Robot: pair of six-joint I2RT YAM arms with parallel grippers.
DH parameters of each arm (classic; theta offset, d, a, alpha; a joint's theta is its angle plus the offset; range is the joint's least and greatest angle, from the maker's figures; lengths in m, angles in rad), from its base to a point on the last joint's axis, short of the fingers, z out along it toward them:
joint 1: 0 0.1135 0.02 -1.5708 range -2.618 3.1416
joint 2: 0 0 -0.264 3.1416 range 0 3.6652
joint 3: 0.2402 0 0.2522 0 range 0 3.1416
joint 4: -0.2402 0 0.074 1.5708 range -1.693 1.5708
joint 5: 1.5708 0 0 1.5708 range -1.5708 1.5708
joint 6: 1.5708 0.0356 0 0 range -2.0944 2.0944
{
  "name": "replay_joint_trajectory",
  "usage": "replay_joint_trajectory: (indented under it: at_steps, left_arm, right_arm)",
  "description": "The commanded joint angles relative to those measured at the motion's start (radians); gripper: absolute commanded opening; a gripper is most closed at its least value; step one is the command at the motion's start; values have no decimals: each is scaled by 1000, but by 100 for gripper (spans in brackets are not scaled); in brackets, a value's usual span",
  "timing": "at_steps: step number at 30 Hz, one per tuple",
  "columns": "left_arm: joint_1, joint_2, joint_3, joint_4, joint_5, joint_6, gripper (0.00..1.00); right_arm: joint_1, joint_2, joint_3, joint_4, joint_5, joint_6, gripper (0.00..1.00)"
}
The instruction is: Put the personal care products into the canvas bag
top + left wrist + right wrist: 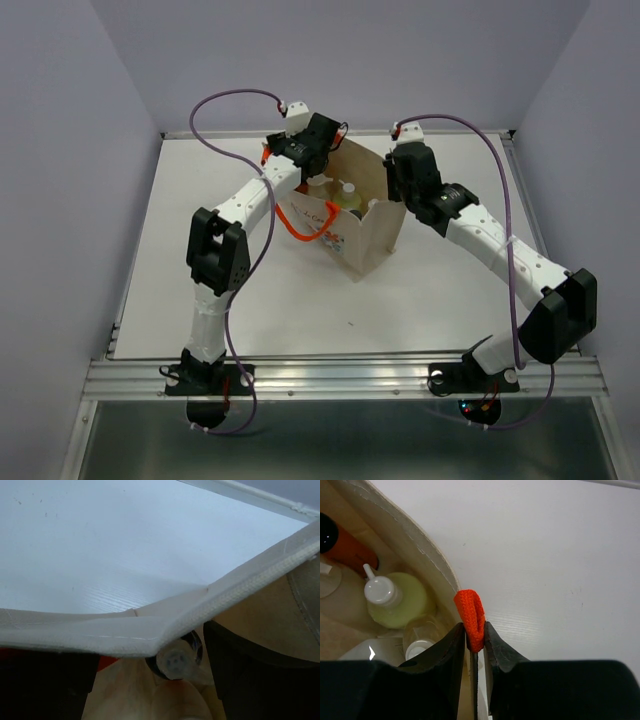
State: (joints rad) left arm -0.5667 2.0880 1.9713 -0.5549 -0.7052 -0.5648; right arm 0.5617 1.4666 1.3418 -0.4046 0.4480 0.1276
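The beige canvas bag point(368, 240) stands mid-table with its mouth open, and one orange handle point(303, 228) hangs down its left side. My left gripper point(312, 168) is over the bag's back left corner and open. In the left wrist view its fingers point(250, 680) stand wide apart below the bag rim point(235, 592), with a clear-capped bottle point(175, 661) loose between them. My right gripper point(475, 639) is shut on the bag's other orange handle point(471, 610) at the right rim. Inside lie an orange bottle with a dark cap point(347, 550), a pale green bottle with a white cap point(400, 602) and a clear bottle point(422, 632).
The white table point(450, 300) surrounds the bag, with grey walls on three sides. A metal rail point(340, 375) runs along the near edge, where both arm bases are bolted. Purple cables loop above each arm.
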Motion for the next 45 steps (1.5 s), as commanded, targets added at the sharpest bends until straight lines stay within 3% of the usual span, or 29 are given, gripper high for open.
replay_joint_trajectory:
  at_steps: [1,7,11,20,25,27,28,37,45]
  left_arm:
    - [7,-72,72,1,-57,17,91]
    - [4,-85,123,-16,-30,35,92]
    - [-7,-108,178,-33,-7,72,99]
    - [-27,-223,228,-51,148,158,99]
    - [-58,-278,281,-42,291,253,99]
    - [-70,-299,311,-51,315,272,99]
    - [-71,-321,314,-54,340,273,99]
    - [-76,-424,276,-96,365,246,99]
    - [-78,-554,101,-66,383,238,99]
  right_arm:
    - [-16,-28,-1,-34,6,-17,27]
    - [-16,-28,0,-36,-2,-17,27]
    - [-16,-28,8,-39,-12,-17,29]
    - [-16,-28,34,-45,-48,-22,47]
    - [-16,-26,89,-43,-89,-11,74]
    - [-16,-26,120,-45,-123,-11,87]
    - [-16,-29,140,-45,-141,-13,99]
    - [-16,-58,195,-42,-123,40,100]
    - [-16,-149,163,-42,21,104,100]
